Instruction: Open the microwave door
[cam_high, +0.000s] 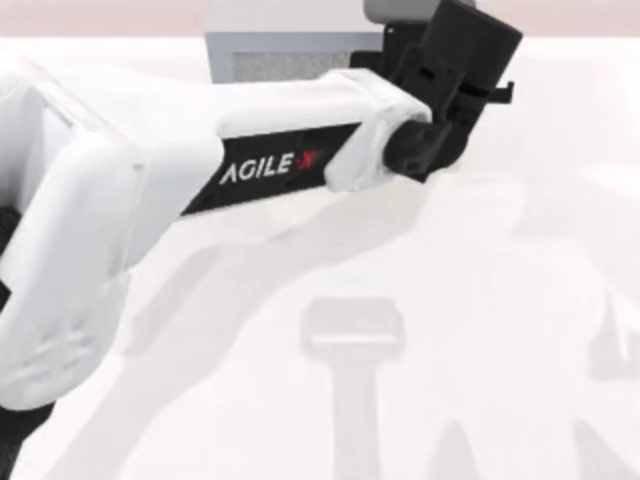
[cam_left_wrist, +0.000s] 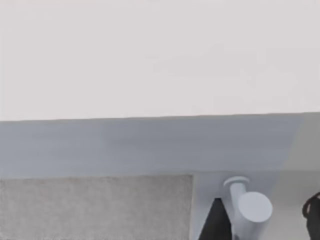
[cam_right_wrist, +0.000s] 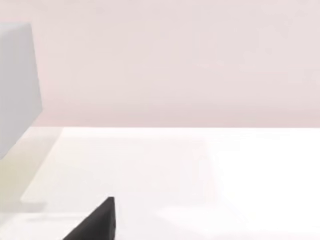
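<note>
The light-grey microwave (cam_high: 285, 25) stands at the table's far edge, and its side also shows in the right wrist view as a grey box (cam_right_wrist: 17, 85). The microwave door (cam_high: 290, 66) faces me with its speckled mesh window (cam_left_wrist: 95, 207). A pale round handle (cam_left_wrist: 250, 210) sticks out beside the window. My left gripper (cam_high: 478, 85) reaches to the door's right end. In the left wrist view it (cam_left_wrist: 265, 222) is open and straddles the handle, one dark fingertip (cam_left_wrist: 217, 225) against it and the other (cam_left_wrist: 312, 220) apart from it. Of my right gripper (cam_right_wrist: 97, 225) only a dark corner shows.
My left arm (cam_high: 270, 165) crosses the table from the left side to the microwave. Grey shadows (cam_high: 355, 340) lie on the white tabletop (cam_high: 500, 300). The right arm is out of the top view.
</note>
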